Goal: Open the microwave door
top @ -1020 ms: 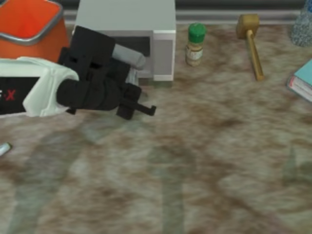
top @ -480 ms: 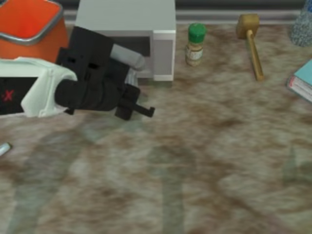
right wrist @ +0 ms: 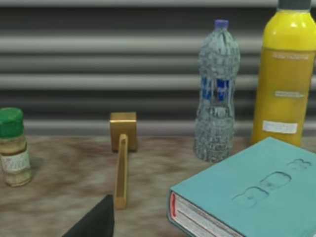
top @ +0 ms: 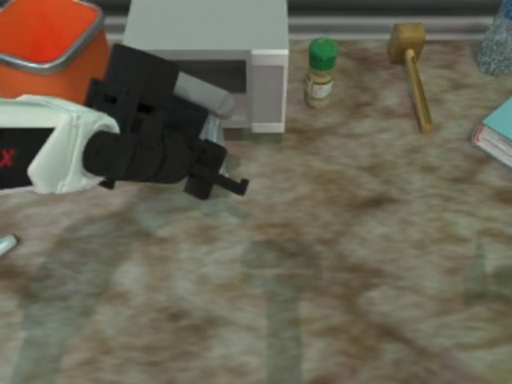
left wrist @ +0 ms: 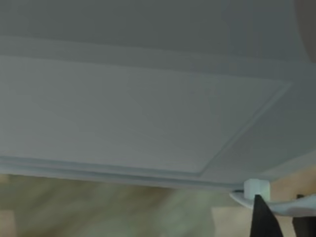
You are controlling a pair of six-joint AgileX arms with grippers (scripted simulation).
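The white-grey microwave (top: 210,30) stands at the back left of the table, its grey control panel (top: 270,92) facing front. My left arm lies across its front and hides most of the microwave door (top: 214,129), which stands ajar. In the left wrist view the door (left wrist: 123,113) fills the picture. The left gripper (top: 232,181) (left wrist: 279,222) is shut on the door's white bar handle (left wrist: 256,189), one black finger (left wrist: 261,219) on either side of it. My right gripper is out of the top view; a single dark fingertip (right wrist: 98,222) shows in its wrist view.
An orange bin (top: 48,40) stands left of the microwave. To its right are a green-lidded spice jar (top: 322,74), a wooden mallet (top: 414,72), a water bottle (right wrist: 216,94), a yellow bottle (right wrist: 284,74) and a teal book (top: 500,128).
My left arm has drawn back to the left and slightly toward the front, keeping hold of the handle. The door has swung a little farther out from the microwave.
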